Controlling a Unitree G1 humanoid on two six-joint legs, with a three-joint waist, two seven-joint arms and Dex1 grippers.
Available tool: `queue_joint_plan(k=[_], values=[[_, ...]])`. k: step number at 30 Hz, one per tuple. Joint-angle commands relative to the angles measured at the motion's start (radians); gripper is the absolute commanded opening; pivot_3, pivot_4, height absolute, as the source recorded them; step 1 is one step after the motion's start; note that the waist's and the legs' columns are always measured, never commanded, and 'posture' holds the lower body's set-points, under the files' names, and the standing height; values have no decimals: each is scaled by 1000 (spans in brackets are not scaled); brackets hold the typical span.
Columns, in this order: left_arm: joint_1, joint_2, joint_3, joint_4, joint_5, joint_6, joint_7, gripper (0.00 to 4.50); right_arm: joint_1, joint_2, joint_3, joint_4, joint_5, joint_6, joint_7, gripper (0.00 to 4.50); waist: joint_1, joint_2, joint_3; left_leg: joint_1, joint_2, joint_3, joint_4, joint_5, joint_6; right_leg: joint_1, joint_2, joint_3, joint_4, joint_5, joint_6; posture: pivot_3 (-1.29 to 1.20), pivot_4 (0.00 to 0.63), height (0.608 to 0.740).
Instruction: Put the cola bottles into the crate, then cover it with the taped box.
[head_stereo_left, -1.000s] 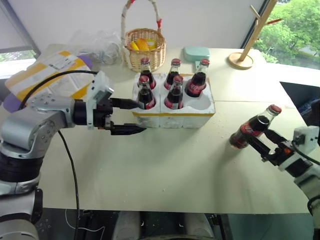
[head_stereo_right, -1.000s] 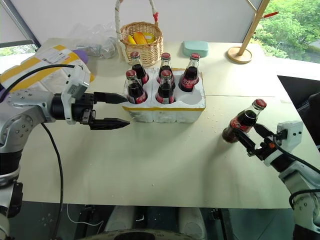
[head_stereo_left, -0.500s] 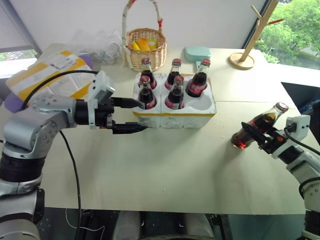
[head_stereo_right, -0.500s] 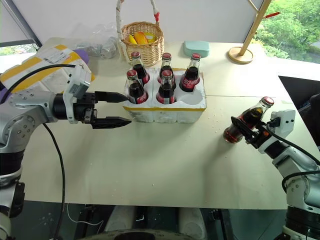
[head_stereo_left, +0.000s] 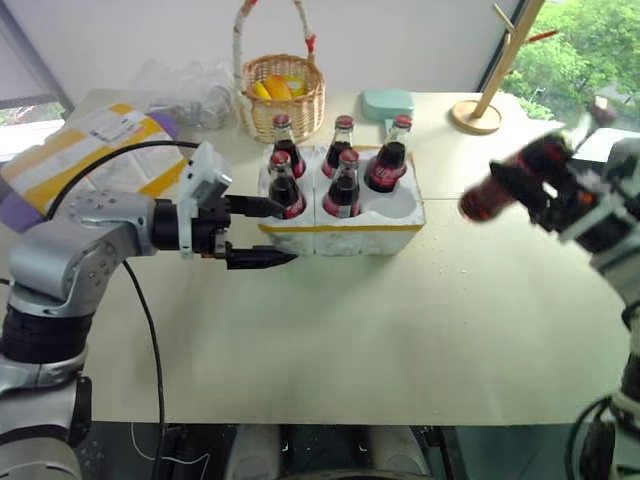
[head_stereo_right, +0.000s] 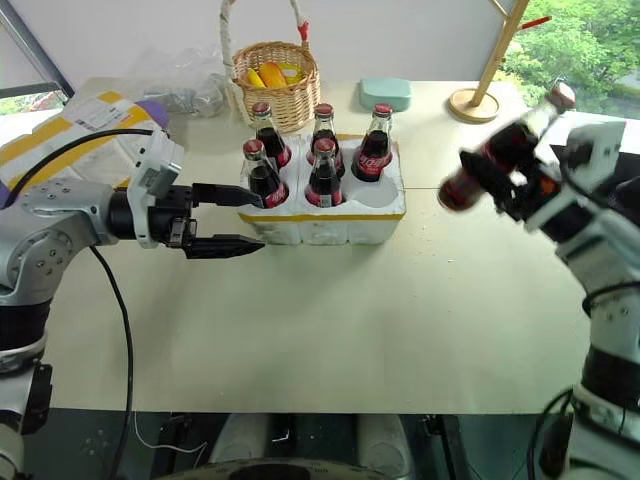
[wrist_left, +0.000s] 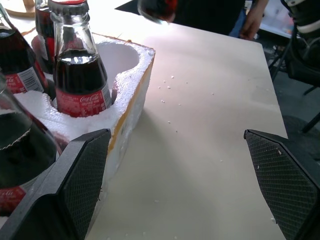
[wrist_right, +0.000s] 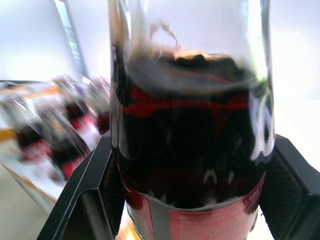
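The desk (head_stereo_right: 330, 320) carries everything, and the biggest task item, the taped box (head_stereo_right: 70, 135), lies at its far left edge, well apart from the action and untouched. Near the desk's middle sits the crate (head_stereo_right: 325, 222), with five cola bottles (head_stereo_right: 322, 172) standing in its wells: three in the back row, two in the front. The front right well (head_stereo_right: 372, 197) is bare. The sixth bottle (head_stereo_right: 490, 165) is off the desk, tilted with its cap up and away, pinched round the body by the right claw (head_stereo_right: 520, 185), whose fingers are pressed onto the glass on both sides in the right wrist view. It hangs in the air to the right of the crate, well apart from it. The left claw (head_stereo_right: 225, 220) is spread wide and holds nothing; it sits just beside the crate's left front corner, one finger close to the foam wall, though contact cannot be told. The step in hand looks like loading the last bottle. The next move likely calls for carrying it over the bare well, tipping it upright and lowering it straight in without knocking the neighbouring bottles. The lid step is not yet started. A wicker basket (head_stereo_right: 268, 85) stands behind the crate.
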Motion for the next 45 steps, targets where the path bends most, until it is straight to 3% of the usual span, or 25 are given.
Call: queue_joint_plan(k=[1, 10, 26, 28, 30, 37, 45], values=[[-11, 4, 20, -24, -8, -20, 2, 4500, -122, 6, 87, -23, 20, 13, 10, 2794, 0, 0, 0, 0, 0, 0, 0, 0, 0, 0, 0, 0, 0, 0, 0, 0, 150, 740], [18, 15, 54, -62, -17, -10, 38, 4500, -236, 82, 315, 151, -146, -58, 71, 2794, 4, 0, 0, -2, 0, 1, 1, 0, 0, 0, -1, 0, -1, 0, 0, 0, 150, 740], [77, 31, 87, -123, -51, 1, 100, 4500, -173, 156, 462, 208, -302, -98, 154, 2794, -2, 0, 0, -2, 0, 1, 0, 0, 0, -1, -1, 0, -1, 0, 0, 0, 150, 740], [74, 29, 84, -123, -50, -2, 105, 4500, -181, 170, 476, 232, -331, -103, 151, 3856, -6, 0, 0, -1, 0, 1, 0, 0, 0, -1, 0, 0, -1, 0, 0, 0, 150, 740], [71, 28, 80, -121, -48, -5, 108, 4500, -190, 179, 478, 242, -340, -99, 152, 4490, -8, 0, 0, -1, 0, 1, 0, 0, 0, -1, 0, 0, -1, 0, 0, 0, 150, 740], [103, 36, 114, -139, -49, 2, 155, 4500, -202, 171, 446, 215, -339, -72, 139, 4490, -6, 0, 0, -1, 0, 1, 0, 0, -1, -1, 0, 0, 0, 0, 0, 0, 150, 740], [292, 110, 298, -198, 58, -35, 307, 4500, -115, -23, 303, 58, -268, 29, 196, 4490, 1, 0, 0, -1, 0, 1, 0, 0, -1, -1, -1, 0, -1, 0, 0, 0, 150, 740]])
